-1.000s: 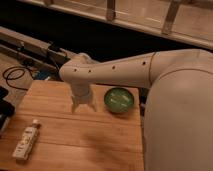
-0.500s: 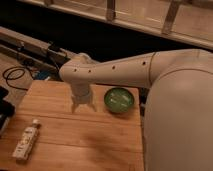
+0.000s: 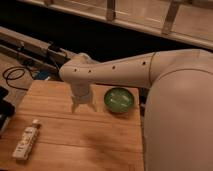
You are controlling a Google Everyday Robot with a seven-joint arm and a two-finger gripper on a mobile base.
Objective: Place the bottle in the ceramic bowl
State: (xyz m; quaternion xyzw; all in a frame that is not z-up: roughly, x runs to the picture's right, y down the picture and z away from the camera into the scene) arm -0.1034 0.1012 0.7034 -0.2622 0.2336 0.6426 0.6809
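The bottle (image 3: 27,140) lies flat on the wooden table (image 3: 85,135) at the front left, white cap pointing to the back. The green ceramic bowl (image 3: 120,100) sits at the table's back right and looks empty. My gripper (image 3: 83,106) hangs from the white arm over the middle-back of the table, just left of the bowl and well to the right of the bottle. Its fingers point down, spread apart, and hold nothing.
The arm's large white body (image 3: 180,115) fills the right side. A dark rail with cables (image 3: 25,55) runs behind the table at the left. A dark object (image 3: 4,107) sits off the table's left edge.
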